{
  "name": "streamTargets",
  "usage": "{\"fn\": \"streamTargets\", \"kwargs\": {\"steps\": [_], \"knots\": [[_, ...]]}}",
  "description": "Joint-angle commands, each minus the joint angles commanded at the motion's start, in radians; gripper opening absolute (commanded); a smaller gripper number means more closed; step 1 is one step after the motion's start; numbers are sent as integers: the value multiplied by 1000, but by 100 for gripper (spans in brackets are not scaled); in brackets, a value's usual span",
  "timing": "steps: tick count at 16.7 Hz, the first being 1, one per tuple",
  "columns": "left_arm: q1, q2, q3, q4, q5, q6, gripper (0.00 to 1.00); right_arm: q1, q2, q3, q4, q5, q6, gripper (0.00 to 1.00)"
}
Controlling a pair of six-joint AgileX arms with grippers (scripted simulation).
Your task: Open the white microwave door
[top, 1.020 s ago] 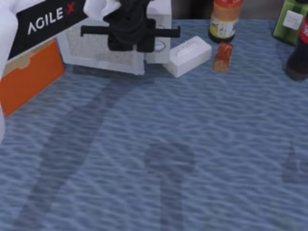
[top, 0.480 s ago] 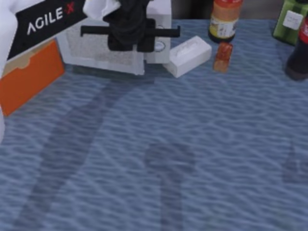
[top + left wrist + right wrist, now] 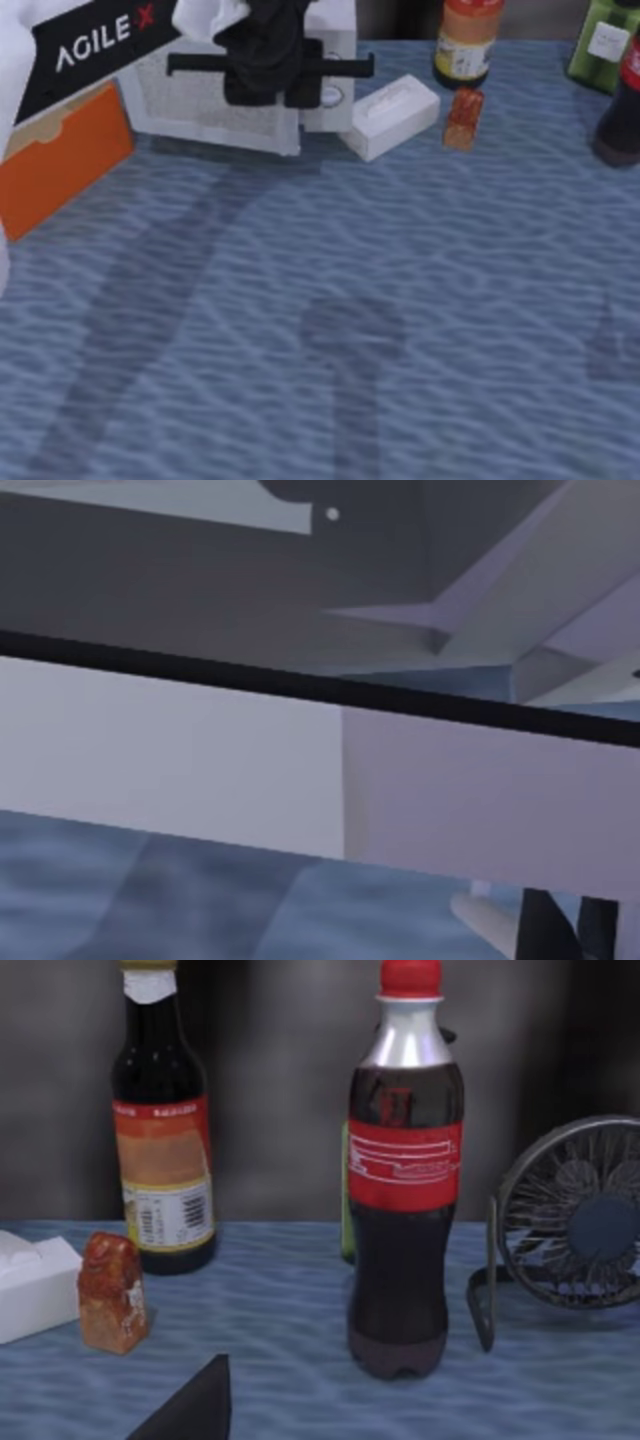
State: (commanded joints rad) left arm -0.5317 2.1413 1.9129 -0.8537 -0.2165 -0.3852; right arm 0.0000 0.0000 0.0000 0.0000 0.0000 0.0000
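Observation:
The white microwave [image 3: 338, 25] stands at the table's back left, with its grey knob panel [image 3: 330, 96] on the right of its front. The door [image 3: 190, 100], white with a speckled mesh window, stands slightly ajar, its right edge swung out toward the table's front. My left gripper [image 3: 272, 92] hangs over that free edge. In the left wrist view the gripper [image 3: 570, 930] shows two dark fingers [image 3: 540, 930] close together on a pale strip of the door [image 3: 480, 800], with the dark oven cavity [image 3: 200, 570] above. Only one finger [image 3: 200, 1410] of my right gripper shows, in its wrist view.
An orange box [image 3: 60, 160] leans left of the microwave. A white carton [image 3: 390, 115], a small red-brown stamp [image 3: 463, 118] and a sauce bottle [image 3: 467, 45] sit to its right. A green bottle [image 3: 605, 40] and a cola bottle [image 3: 622, 110] stand far right, and a small black fan [image 3: 575, 1220] shows in the right wrist view.

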Motion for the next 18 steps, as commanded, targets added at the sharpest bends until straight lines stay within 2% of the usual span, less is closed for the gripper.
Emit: {"fn": "streamTargets", "kwargs": {"steps": [4,11,18], "knots": [[-5,-7,-14,10,10,7,0,0,0,0,0,0,0,100],[17,-98,-154,74,58,110,0,0,0,0,0,0,0,100],[17,-100,-155,75,59,111,0,0,0,0,0,0,0,100]]}}
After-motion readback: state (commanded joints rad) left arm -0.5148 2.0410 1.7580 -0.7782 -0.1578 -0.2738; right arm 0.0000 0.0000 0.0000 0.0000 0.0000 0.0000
